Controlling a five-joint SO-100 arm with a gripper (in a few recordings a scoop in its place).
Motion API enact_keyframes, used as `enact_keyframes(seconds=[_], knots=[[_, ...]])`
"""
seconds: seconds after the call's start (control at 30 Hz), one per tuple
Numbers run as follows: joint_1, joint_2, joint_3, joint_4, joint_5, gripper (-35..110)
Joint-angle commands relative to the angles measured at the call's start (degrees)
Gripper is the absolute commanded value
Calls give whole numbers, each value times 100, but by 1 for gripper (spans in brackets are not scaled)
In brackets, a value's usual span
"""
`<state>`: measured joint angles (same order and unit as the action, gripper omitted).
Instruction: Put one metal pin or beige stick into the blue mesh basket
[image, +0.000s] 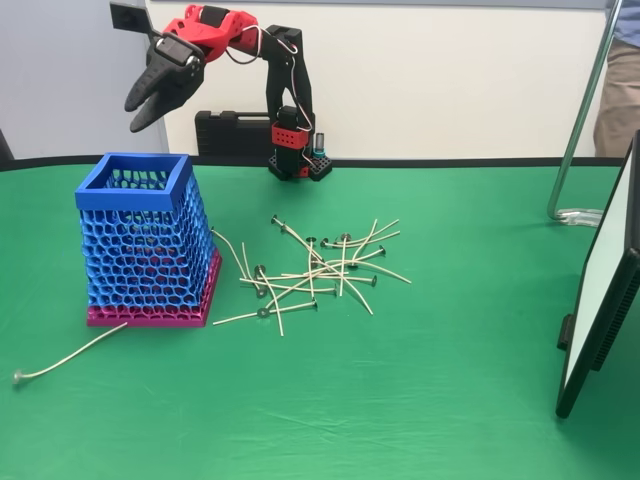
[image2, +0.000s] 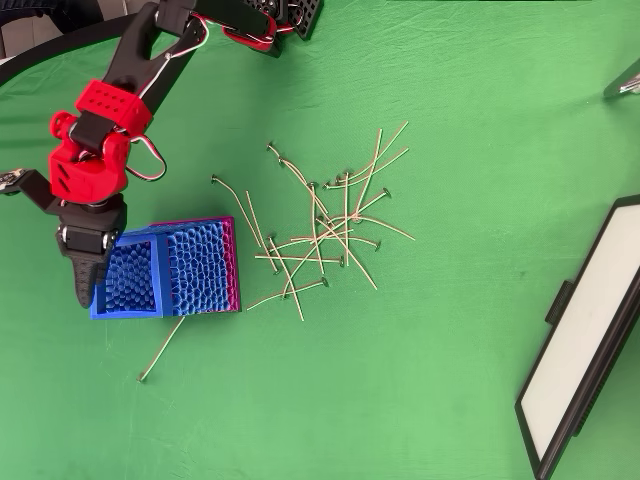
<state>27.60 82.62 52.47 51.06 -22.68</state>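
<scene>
The blue mesh basket (image: 140, 250) (image2: 185, 268) stands upright on its magenta base at the left of the green table. My red and black gripper (image: 134, 116) (image2: 88, 290) hangs above the basket's open top, towards its left rim. Its jaws are slightly apart and I see nothing between them. Several beige sticks with dark round heads lie in a loose pile (image: 320, 270) (image2: 325, 235) to the right of the basket. One more beige stick (image: 70, 358) (image2: 160, 350) lies alone in front of the basket. What lies inside the basket cannot be made out.
A black case (image: 235, 130) sits behind the arm's base (image: 298, 160). A black-framed white panel (image: 600, 290) (image2: 585, 340) stands at the right edge, with a metal stand (image: 580, 120) behind it. A person's leg (image: 620, 90) shows at the top right.
</scene>
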Motion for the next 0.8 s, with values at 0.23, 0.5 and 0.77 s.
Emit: enact_keyframes(seconds=[0.23,0.5,0.77], knots=[[26,598,-79,-70,202,23],[-70,1503,1037,-281,404,1],[-545,3155,2927,-334,360,1]])
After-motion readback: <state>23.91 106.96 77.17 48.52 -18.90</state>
